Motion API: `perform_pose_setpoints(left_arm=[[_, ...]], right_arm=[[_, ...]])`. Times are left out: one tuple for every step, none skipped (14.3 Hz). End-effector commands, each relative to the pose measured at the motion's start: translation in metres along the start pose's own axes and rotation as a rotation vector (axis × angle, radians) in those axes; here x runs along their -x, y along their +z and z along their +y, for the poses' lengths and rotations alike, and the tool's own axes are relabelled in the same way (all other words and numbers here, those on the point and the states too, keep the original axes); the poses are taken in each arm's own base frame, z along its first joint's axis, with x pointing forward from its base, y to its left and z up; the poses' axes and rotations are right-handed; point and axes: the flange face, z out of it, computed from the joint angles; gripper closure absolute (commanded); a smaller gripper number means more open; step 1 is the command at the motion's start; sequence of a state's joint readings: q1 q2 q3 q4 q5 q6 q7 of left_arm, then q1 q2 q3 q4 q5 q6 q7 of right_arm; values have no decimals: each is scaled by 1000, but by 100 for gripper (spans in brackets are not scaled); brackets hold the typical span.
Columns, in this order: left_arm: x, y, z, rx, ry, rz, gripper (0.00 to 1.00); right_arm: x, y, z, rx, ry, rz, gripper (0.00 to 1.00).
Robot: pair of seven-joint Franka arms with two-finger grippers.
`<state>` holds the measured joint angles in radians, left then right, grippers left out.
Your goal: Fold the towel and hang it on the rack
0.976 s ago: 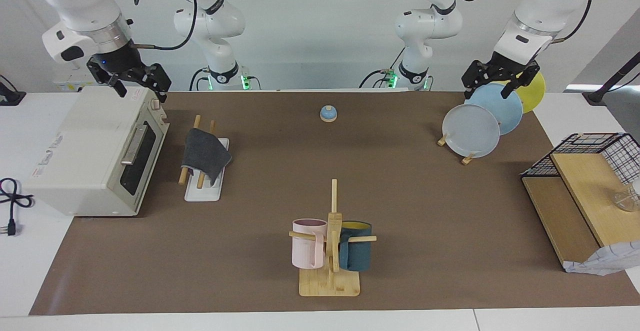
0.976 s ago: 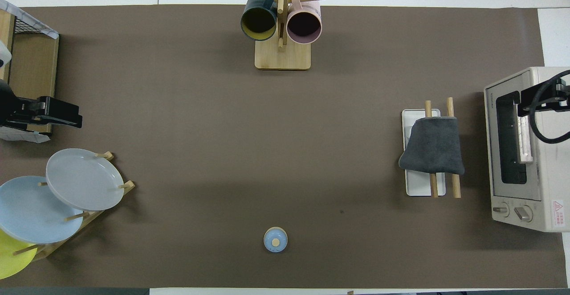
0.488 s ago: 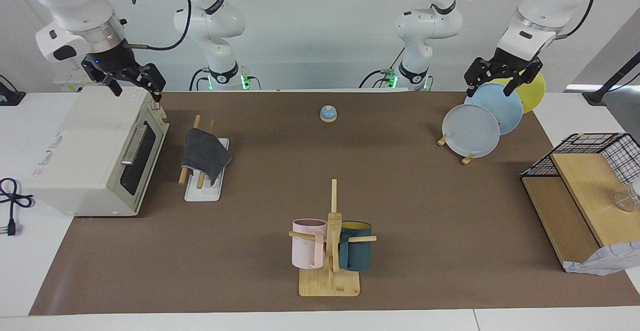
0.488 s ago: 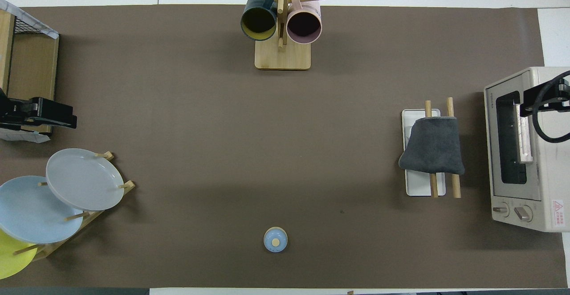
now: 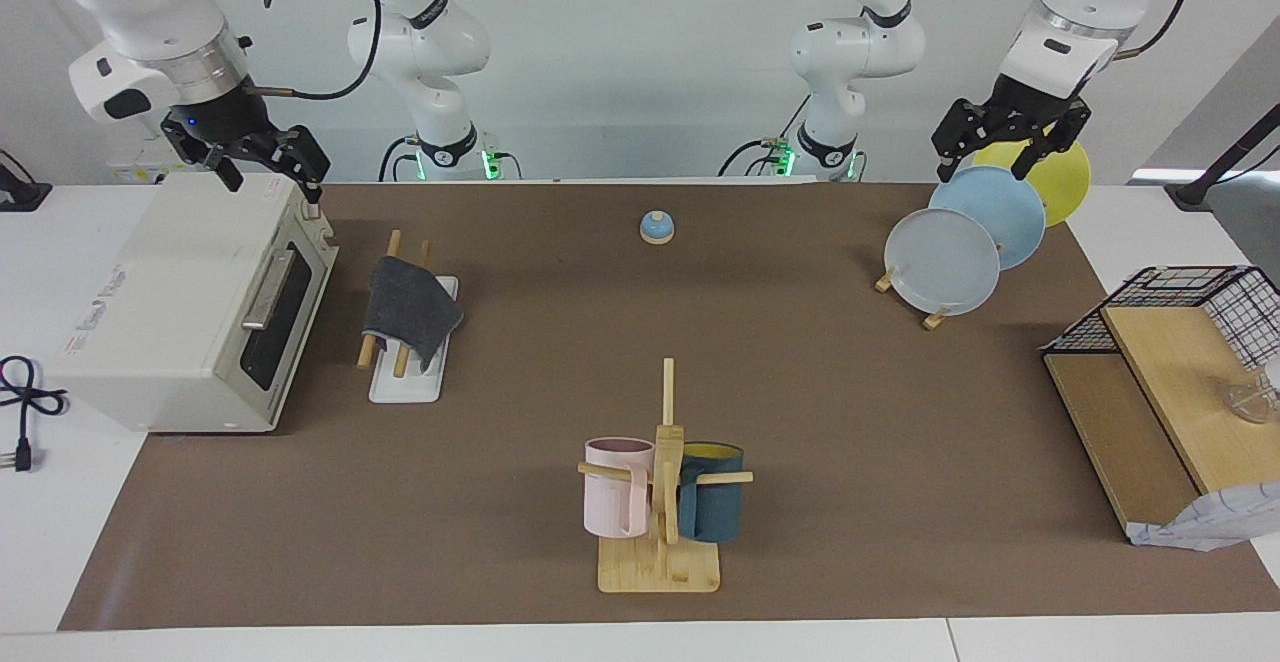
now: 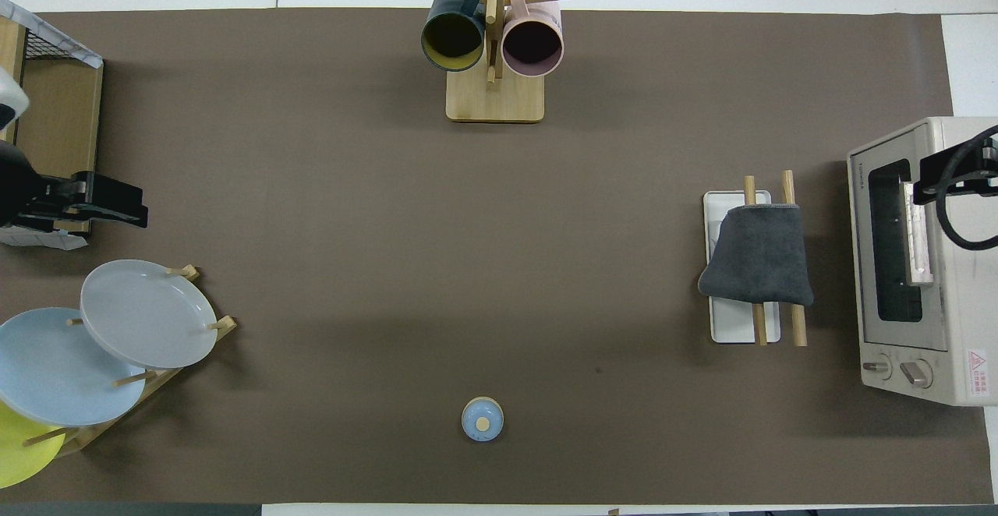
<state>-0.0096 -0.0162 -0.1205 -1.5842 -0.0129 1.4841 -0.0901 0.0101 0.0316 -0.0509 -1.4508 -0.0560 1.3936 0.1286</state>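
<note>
Both arms have stayed at about the same height since the earlier frames, and nothing on the surface has been displaced. The right gripper [image 5: 268,170] is still held above the top of the oven [image 5: 180,302], at the robots' end. The left gripper [image 5: 1008,140] is still above the plate stand [image 5: 935,318]; it is now seen against the yellow plate [image 5: 1062,182]. The fingers [image 5: 312,180] of the right gripper are spread apart and nothing is held between them. The left gripper's fingers [image 5: 1023,164] are likewise spread, with nothing held.

The towel [image 5: 410,310] is draped over the two rods of the rack [image 5: 405,382], dark grey face outward. It hangs down on the side away from the oven, with one corner lying over the white base. The rod ends are left exposed at both ends of the towel. The rack is positioned in front of the oven door, toward the right arm's end of the surface.

A small blue bell [image 5: 656,227] is located near the robots' edge, midway between the arms. A mug tree [image 5: 660,562] carrying a pink mug [image 5: 616,487] and a dark blue mug [image 5: 712,505] is located farther from the robots than the bell. A grey plate [image 5: 941,261] and a blue plate [image 5: 995,212] are held upright in the plate stand.
</note>
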Motion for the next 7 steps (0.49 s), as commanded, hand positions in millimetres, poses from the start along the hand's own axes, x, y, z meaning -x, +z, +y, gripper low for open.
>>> perform_pose_setpoints(left_arm=[[-3, -7, 1, -14, -6, -2, 0], [7, -22, -1, -11, -9, 31, 0], [13, -28, -1, -12, -9, 37, 0], [17, -32, -2, -13, -14, 44, 0], [21, -36, -2, -11, -17, 56, 0], [22, -37, -3, -11, -17, 59, 0], [22, -38, -2, -11, -18, 63, 0]], right_arm=[[4, 21, 3, -11, -12, 6, 0], [2, 26, 3, -10, -12, 7, 0], [1, 28, 4, -6, -10, 11, 0], [1, 29, 5, -6, -9, 9, 0], [1, 32, 5, -5, -8, 2, 0], [2, 32, 6, -5, -8, 0, 0], [2, 32, 6, -5, -8, -1, 0]])
